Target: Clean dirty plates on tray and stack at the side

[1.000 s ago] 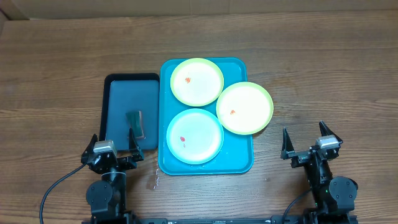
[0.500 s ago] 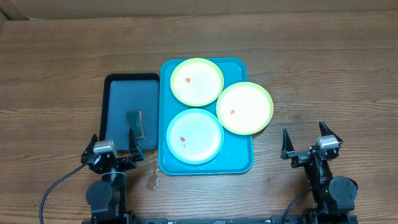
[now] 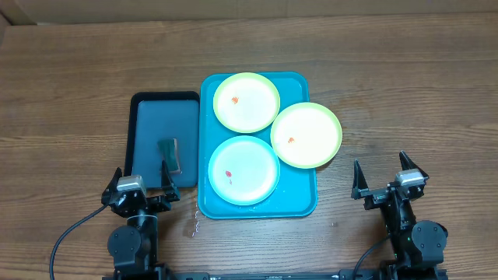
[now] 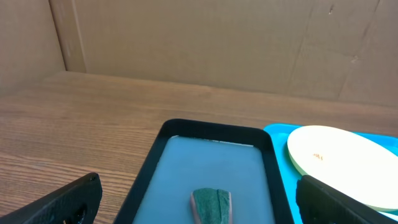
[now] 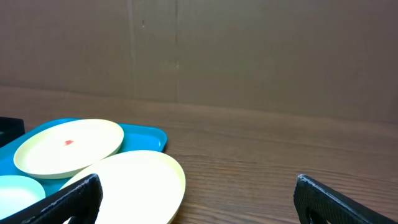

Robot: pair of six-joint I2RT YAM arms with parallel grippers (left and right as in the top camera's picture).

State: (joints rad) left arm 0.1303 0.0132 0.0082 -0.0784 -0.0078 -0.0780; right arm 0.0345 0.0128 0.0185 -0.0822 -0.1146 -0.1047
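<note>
Three dirty plates lie smears up on the teal tray, one overhanging its right rim, all open to wiping. A green sponge sits in the dark tray just before my left pincer; both it and my right pincer gape wide, empty.
</note>
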